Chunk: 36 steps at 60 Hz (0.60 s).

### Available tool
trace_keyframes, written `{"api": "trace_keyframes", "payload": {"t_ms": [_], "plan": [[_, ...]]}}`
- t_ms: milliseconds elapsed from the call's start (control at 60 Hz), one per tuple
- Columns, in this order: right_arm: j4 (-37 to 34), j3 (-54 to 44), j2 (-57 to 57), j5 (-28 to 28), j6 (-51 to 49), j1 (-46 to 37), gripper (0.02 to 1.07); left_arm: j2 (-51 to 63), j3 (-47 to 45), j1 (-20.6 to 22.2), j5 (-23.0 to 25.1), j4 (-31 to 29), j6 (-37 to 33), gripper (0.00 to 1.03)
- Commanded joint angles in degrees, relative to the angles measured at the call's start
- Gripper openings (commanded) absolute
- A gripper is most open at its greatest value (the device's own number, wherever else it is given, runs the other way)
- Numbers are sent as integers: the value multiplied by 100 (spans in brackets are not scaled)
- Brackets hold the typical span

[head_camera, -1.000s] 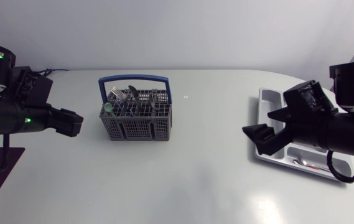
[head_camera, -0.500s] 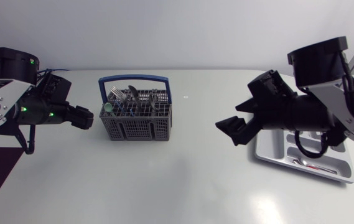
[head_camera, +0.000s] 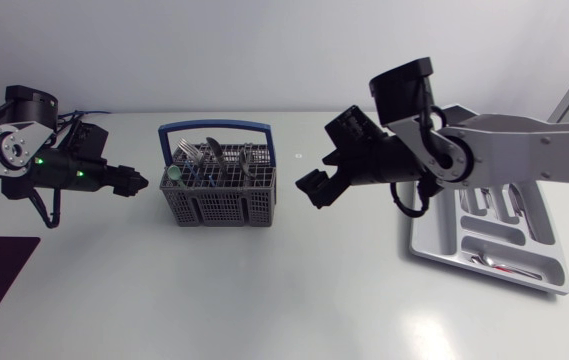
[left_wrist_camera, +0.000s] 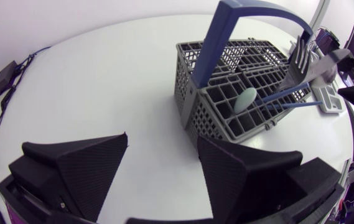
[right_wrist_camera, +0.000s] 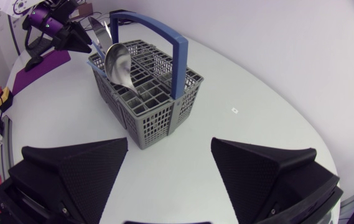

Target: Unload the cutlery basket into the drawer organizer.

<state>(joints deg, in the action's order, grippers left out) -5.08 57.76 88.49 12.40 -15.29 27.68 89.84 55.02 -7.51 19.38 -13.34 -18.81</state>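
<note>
Fingers of left gripper (left_wrist_camera: 162,142) were spread wide, nothing between them. Right gripper (right_wrist_camera: 169,142) fingers also apart, empty. Head view: grey cutlery basket (head_camera: 219,190) with blue handle (head_camera: 214,127) sat at 11 o'clock from table centre. Forks (head_camera: 192,152) and spoon (right_wrist_camera: 117,61) stood upright inside. Left gripper at basket's 9 o'clock, close, not touching. Right gripper at its 3 o'clock, near. Drawer organizer (head_camera: 444,240) lay at table's 3 o'clock edge, well apart from basket.

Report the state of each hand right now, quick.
Left hand: open, holding nothing.
Right hand: open, holding nothing.
</note>
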Motion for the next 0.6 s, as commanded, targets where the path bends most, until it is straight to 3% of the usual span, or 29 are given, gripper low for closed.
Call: {"api": "trace_keyframes", "payload": {"t_ms": [0,200,417,583], "plan": [[130,385,415,69,-88,62,96,350,281,-93,207,60,-167,97],[324,1141,1206,-1,-88,246,94,956,667,-304,1235,16,-378,96],[491,1774,2014,-370,-211,370,92,1545,1133,-401,1965,-292,-598,96],[860,1924,2234,-616,-264,343,70,1571,1212,-339,2184,-441,-730,94]]}}
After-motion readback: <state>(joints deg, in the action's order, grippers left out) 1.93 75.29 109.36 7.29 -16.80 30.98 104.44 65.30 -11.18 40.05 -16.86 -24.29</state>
